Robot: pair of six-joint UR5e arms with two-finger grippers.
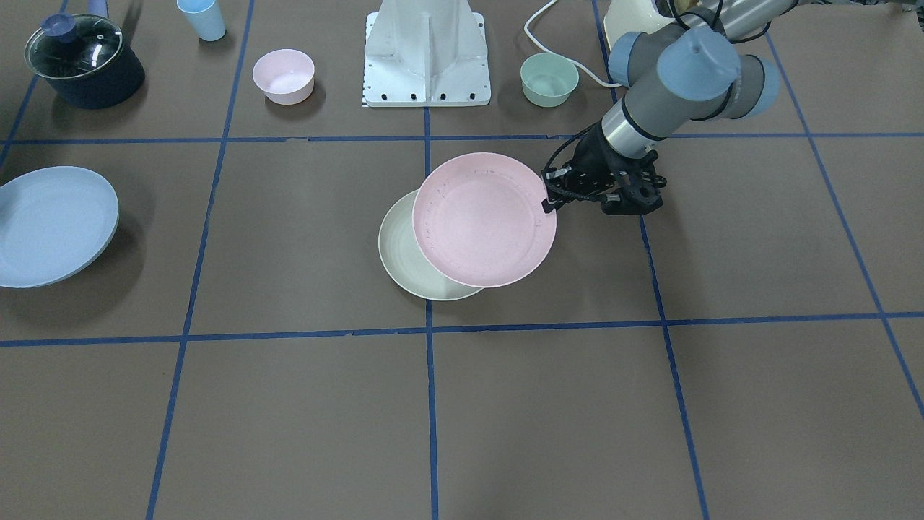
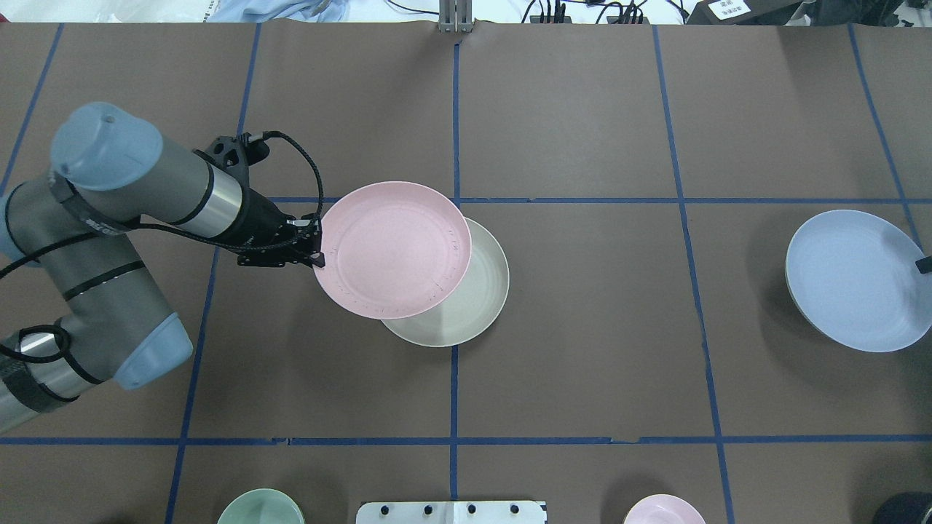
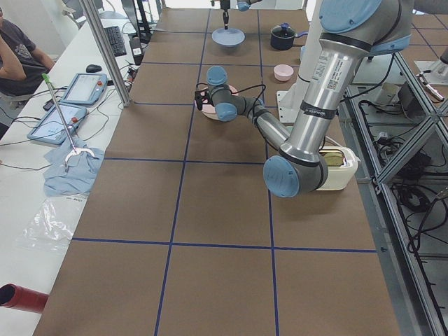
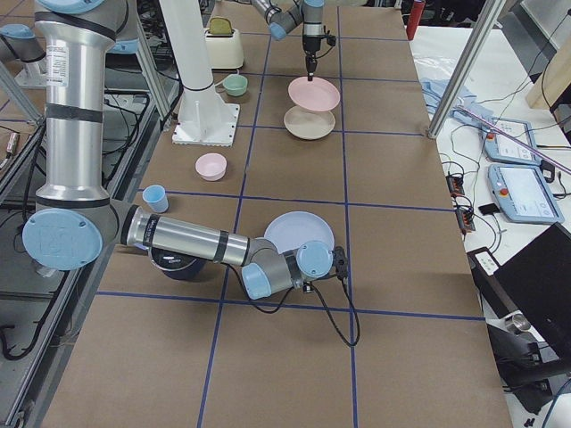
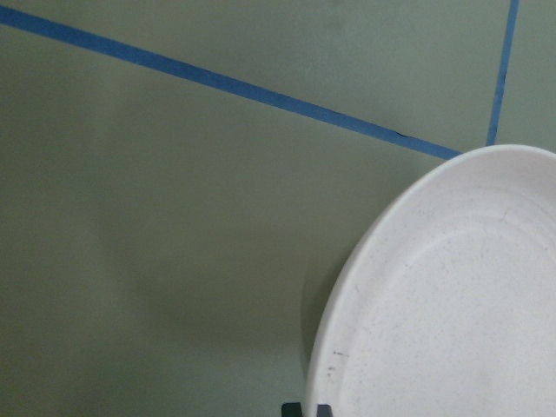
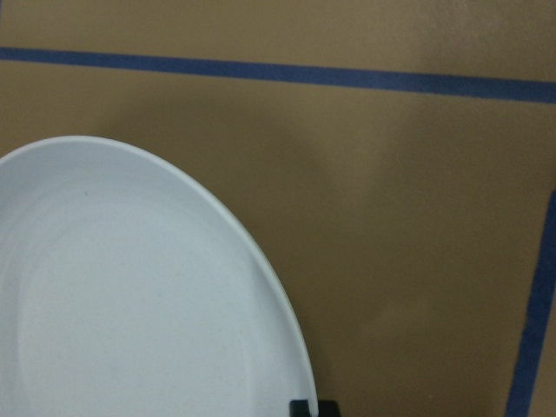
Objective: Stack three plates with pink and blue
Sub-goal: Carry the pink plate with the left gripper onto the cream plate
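My left gripper point(image 2: 318, 256) is shut on the near rim of the pink plate point(image 2: 393, 249) and holds it tilted, a little above the table. The pink plate overlaps the cream-green plate point(image 2: 473, 306), which lies flat on the table and shows past its far side point(image 1: 404, 263). The left wrist view shows the pink plate's rim point(image 5: 452, 304) at my fingertips. My right gripper point(image 2: 925, 263) is shut on the rim of the light blue plate point(image 2: 852, 280), which is tilted and raised at the table's right end point(image 1: 50, 224). The right wrist view shows the blue plate point(image 6: 130, 295).
Along the robot's side stand a dark pot with a glass lid point(image 1: 83, 61), a small blue cup point(image 1: 202, 18), a small pink bowl point(image 1: 284, 74), the white robot base point(image 1: 426, 54) and a mint-green bowl point(image 1: 549, 78). Blue tape lines cross the brown table.
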